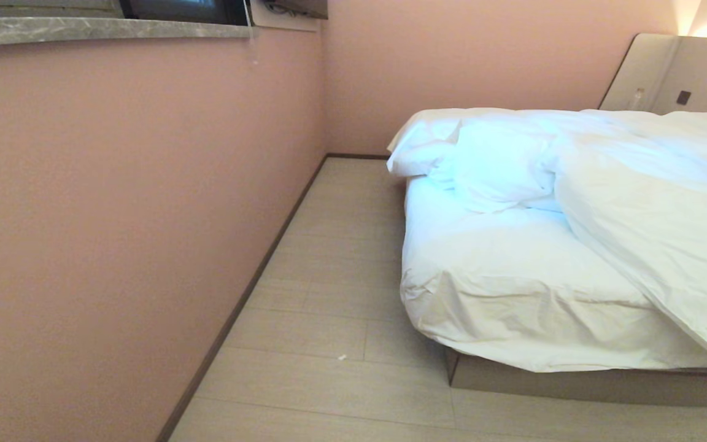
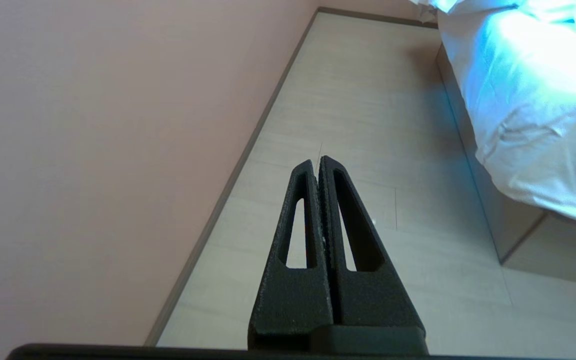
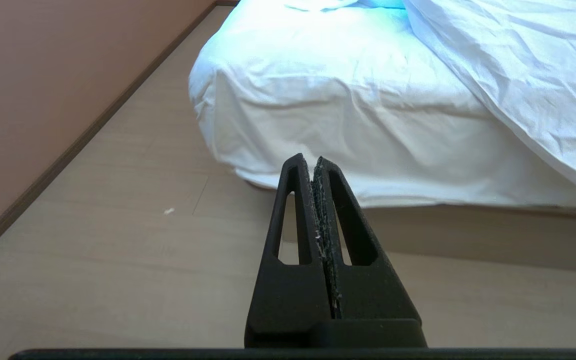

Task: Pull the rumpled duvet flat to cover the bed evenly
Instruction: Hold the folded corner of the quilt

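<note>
Jaws of both the left gripper [image 2: 316,160] and the right gripper [image 3: 307,157] are pressed fully together, and nothing is held. Neither is seen in the head view; both are kept low over the floor [image 1: 329,294], well apart from the bed [image 1: 574,383]. The duvet [image 1: 648,221] is bunched diagonally across the mattress, its edge spilling over the near side. Of the two, the right gripper is judged nearer.
</note>
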